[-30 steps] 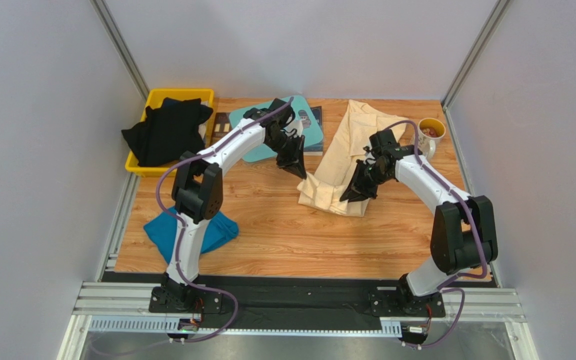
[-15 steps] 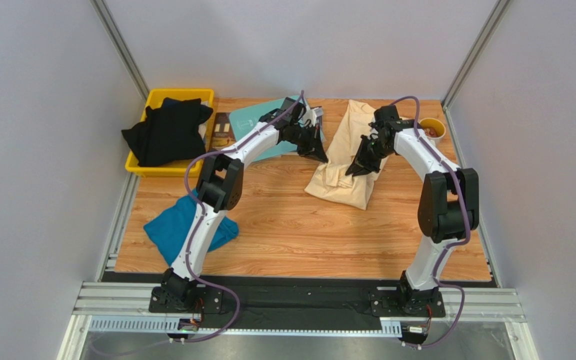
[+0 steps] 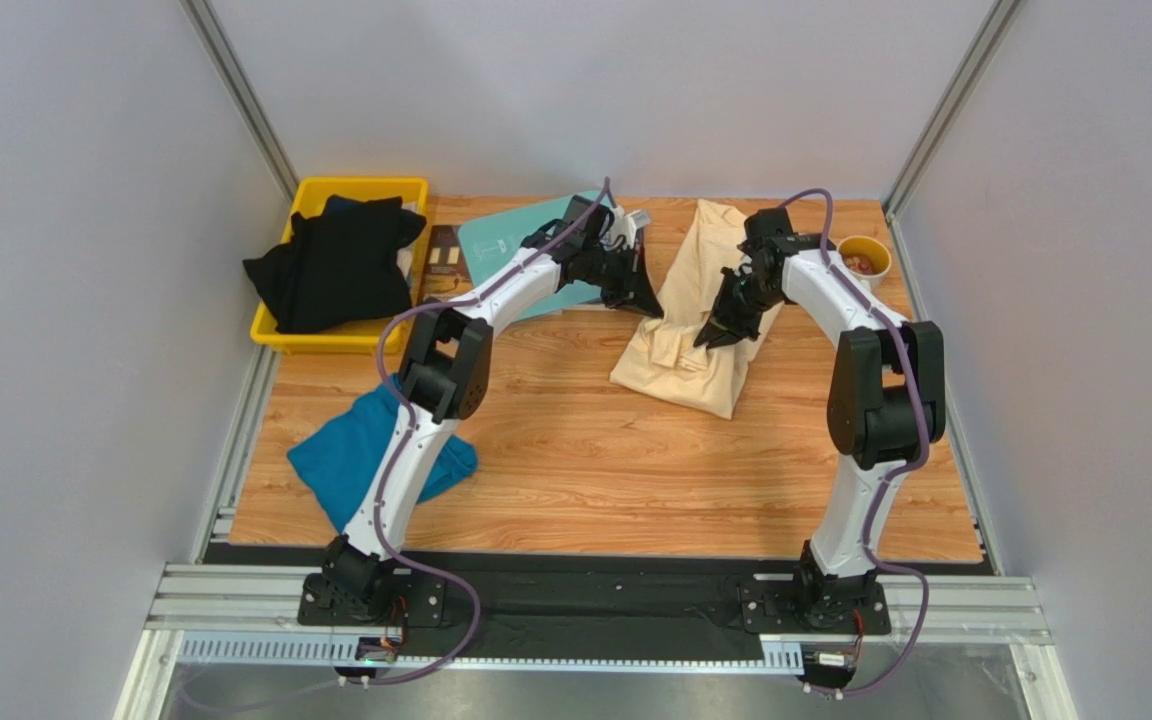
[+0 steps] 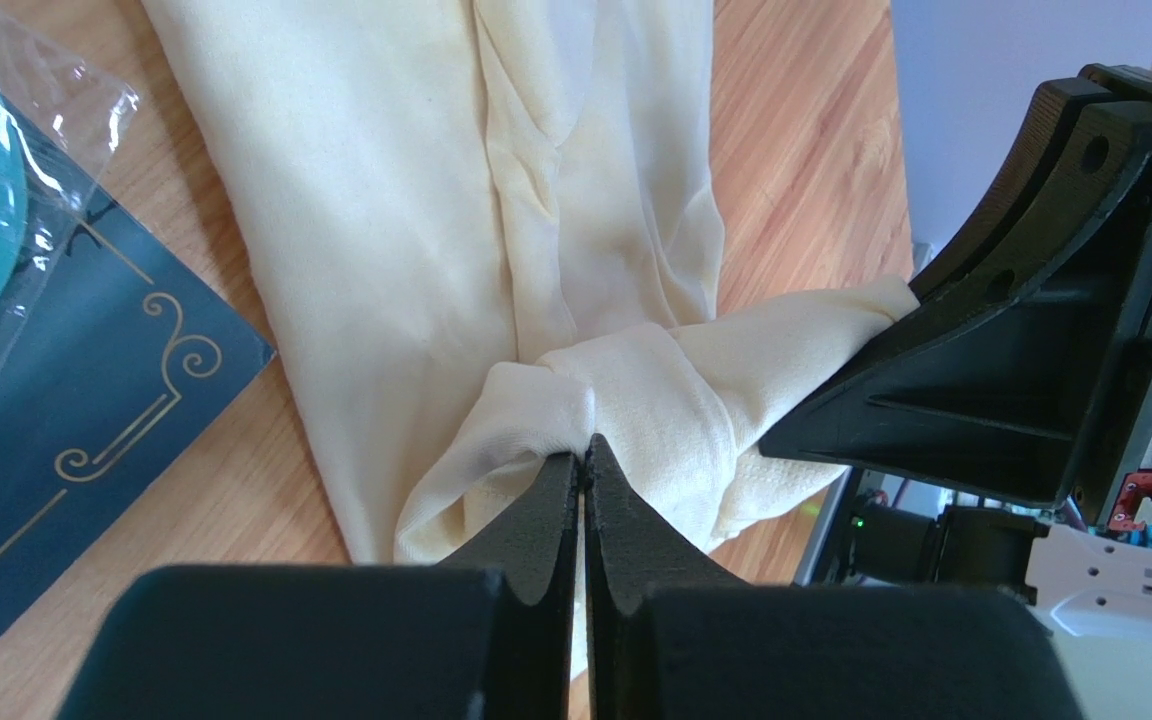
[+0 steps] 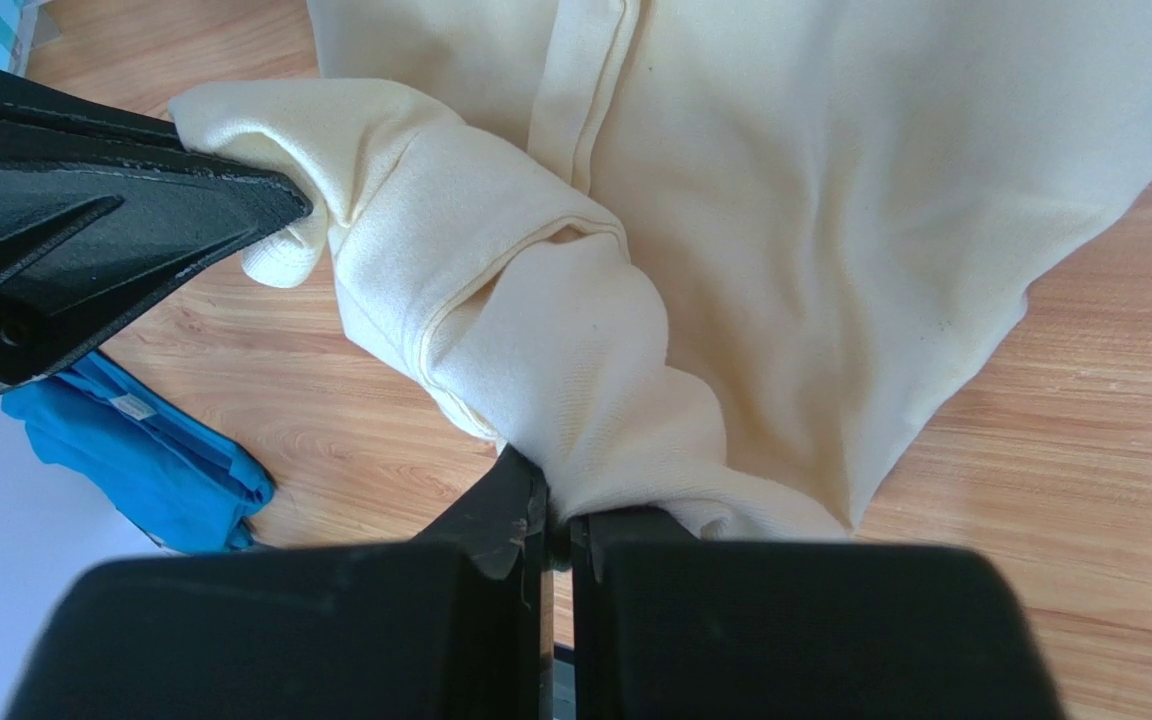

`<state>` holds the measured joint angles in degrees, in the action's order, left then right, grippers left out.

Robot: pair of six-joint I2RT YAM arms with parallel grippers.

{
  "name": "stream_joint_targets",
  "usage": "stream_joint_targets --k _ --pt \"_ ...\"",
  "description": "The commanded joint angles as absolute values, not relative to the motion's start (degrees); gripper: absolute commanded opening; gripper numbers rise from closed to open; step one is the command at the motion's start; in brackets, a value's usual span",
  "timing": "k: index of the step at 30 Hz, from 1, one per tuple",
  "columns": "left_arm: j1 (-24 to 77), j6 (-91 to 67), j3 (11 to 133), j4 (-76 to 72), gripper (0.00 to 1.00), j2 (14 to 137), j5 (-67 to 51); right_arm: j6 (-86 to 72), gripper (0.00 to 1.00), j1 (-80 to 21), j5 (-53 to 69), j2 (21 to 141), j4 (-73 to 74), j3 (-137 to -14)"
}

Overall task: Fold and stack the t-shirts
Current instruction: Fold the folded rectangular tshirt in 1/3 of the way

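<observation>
Cream-yellow t-shirt lies far-centre-right on the wooden table, long axis running away from the bases.

Top view: left gripper and right gripper are both over the shirt's middle, near each other, one per side edge. Looks like a mid-fold carry.
- Teal-blue t-shirt sits crumpled near-left, well apart.
- Black t-shirts are heaped in the yellow bin, far-left.
- Teal board lies just left of the shirt, under the left forearm.
- Cup sits far-right, near the right wrist.

Left wrist: jaws are clamped with no gap, pinching a bunched cream fold. The right gripper's finger is touching the same bunch from the right. A plastic-wrapped dark-blue cover with gold scrollwork sits just beside the shirt's edge.

Right wrist: jaws are closed tight on a rolled wad of cream cloth, and the left finger pins the other end. The cloth between the two grips is twisted, not flat.

To do it well:
- Spread the grips apart to tension the edge before laying it down.
- Move both arms at a matched rate.
- Land the edge square, then release together.

Risks:
- The wad could set as a lump in the fold.
- The left arm could drag the board.
- The right arm could clip the cup.
</observation>
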<state>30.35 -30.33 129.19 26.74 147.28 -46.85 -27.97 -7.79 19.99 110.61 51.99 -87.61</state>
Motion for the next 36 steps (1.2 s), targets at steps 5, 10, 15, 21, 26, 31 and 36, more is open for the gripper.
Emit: stream_joint_targets --k 5,10,15,21,26,31,36 --pt "27.95 -32.52 131.22 19.42 0.00 147.83 -47.81 -26.98 0.00 -7.12 17.40 111.97 47.81 -90.79" --pt "27.25 -33.13 131.31 18.73 0.00 149.59 -48.08 -27.25 0.00 -6.77 16.00 113.55 47.64 -91.23" --pt "26.98 -33.75 130.26 18.37 0.00 150.64 -49.56 -28.21 0.00 -6.77 15.47 115.57 49.04 -91.76" --pt "25.49 -34.63 129.90 17.75 0.14 150.38 -49.57 -29.09 0.00 -6.77 13.10 114.70 48.69 -91.32" --pt "23.47 -34.54 128.94 18.10 0.48 148.89 -49.39 -29.97 0.00 -6.77 9.23 113.73 49.04 -90.97" --pt "21.27 -34.28 127.01 18.63 0.49 147.04 -49.66 -31.73 0.00 -6.77 7.21 111.98 47.82 -88.95" --pt "20.39 -33.84 124.11 18.72 0.49 145.29 -49.22 -33.57 0.00 -6.68 8.52 108.55 43.95 -87.10"
